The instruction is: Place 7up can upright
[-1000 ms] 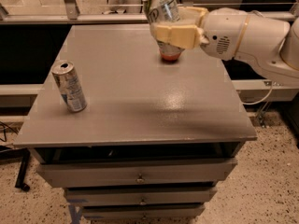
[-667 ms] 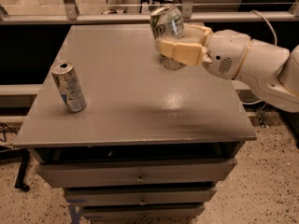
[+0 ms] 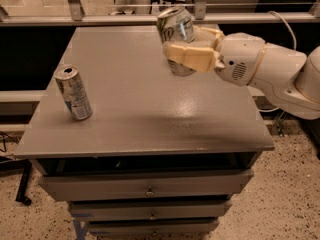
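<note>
The 7up can (image 3: 176,28), silvery with green lettering, is held upright with a slight tilt over the back middle of the grey table (image 3: 140,119). My gripper (image 3: 176,48) reaches in from the right and is shut on the can. One cream finger (image 3: 192,57) crosses the front of the can and the other shows behind it. The can's bottom is well clear of the tabletop.
A slimmer silver can with blue markings (image 3: 74,93) stands upright near the table's left edge. The white arm (image 3: 270,69) fills the right side above the table. A metal rail (image 3: 100,19) runs behind the table. Drawers (image 3: 150,189) sit below the top.
The gripper, with the can in it, has come down closer to the tabletop. The slim can has not moved.
</note>
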`<state>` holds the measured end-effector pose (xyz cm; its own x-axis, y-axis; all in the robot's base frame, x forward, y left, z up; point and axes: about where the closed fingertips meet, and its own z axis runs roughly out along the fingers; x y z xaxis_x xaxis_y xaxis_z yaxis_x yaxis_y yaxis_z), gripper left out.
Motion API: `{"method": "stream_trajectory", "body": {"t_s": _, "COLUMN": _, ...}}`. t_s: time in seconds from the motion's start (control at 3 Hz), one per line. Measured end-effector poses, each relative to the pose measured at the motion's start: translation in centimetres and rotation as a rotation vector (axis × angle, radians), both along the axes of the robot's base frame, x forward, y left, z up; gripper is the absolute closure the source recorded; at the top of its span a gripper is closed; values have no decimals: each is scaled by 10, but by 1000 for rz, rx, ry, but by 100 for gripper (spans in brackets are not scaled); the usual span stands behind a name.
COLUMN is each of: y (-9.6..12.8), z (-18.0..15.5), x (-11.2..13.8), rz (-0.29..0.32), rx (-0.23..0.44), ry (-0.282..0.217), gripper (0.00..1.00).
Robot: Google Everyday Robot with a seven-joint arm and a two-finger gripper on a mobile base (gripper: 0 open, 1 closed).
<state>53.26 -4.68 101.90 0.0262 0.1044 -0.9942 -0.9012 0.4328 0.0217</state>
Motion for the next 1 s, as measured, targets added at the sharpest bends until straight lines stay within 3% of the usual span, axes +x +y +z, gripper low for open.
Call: {"method": "stream_trajectory", "body": {"t_s": 1.0, "y": -75, "z": -80, "x": 6, "rz": 51, "rx": 122, "ry": 52, "gripper": 100}}
